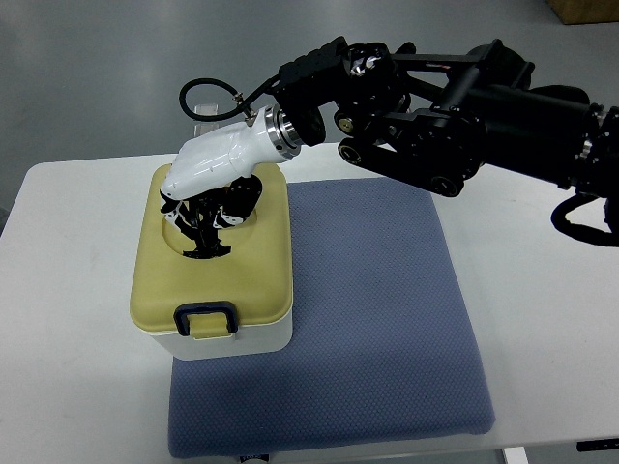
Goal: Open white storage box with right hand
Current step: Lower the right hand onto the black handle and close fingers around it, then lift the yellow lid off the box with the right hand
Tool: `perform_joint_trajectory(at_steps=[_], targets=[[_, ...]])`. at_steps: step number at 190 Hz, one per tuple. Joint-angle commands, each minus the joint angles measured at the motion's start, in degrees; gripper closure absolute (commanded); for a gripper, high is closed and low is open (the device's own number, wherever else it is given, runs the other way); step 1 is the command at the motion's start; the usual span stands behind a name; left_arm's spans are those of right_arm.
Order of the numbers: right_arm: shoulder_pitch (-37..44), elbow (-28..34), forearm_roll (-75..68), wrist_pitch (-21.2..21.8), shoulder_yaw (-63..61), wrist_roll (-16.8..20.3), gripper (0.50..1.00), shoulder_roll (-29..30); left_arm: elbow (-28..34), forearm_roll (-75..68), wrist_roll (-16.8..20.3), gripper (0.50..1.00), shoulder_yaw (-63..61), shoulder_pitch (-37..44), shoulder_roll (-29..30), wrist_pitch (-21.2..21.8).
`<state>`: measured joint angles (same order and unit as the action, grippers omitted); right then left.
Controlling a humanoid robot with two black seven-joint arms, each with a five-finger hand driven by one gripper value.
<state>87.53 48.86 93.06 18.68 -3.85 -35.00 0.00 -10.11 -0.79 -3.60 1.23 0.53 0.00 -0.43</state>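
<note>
Storage box point(215, 290), white with cream lid point(261, 261), on left part of blue mat point(387, 309) atop bench point(58, 290). Right hand point(213, 217) over lid's recess, a short way behind dark latch point(205, 319), fingers curled down onto lid; firm hold or mere touch, cannot tell.

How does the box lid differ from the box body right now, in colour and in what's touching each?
The lid is pale yellow, while the body below it is white. The right hand rests on the lid's top, fingers down in its recess; nothing touches the body except the blue mat it partly sits on. The lid carries a dark-framed latch at its front edge; the body's visible side is plain. Both share rounded corners, and the lid sits closed on the body.
</note>
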Motion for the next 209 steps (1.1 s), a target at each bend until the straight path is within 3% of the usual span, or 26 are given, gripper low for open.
perform_joint_trajectory(at_steps=[1,83,209], targets=[[0.5,-0.1,-0.7,0.1,-0.6,0.0,1.000,0.0,0.0,0.1,0.0,0.500,0.0,0.0,0.0,0.0],[2.0,-1.8,-1.9,0.1,-3.4,0.0,1.000,-2.8,0.0,0.0,0.0,0.500,0.0,0.0,0.0,0.0],[-1.7,-12.1,-7.1,-0.8,-4.7,0.0,1.000,-12.8,0.0,0.1,0.0,0.500,0.0,0.0,0.0,0.0]])
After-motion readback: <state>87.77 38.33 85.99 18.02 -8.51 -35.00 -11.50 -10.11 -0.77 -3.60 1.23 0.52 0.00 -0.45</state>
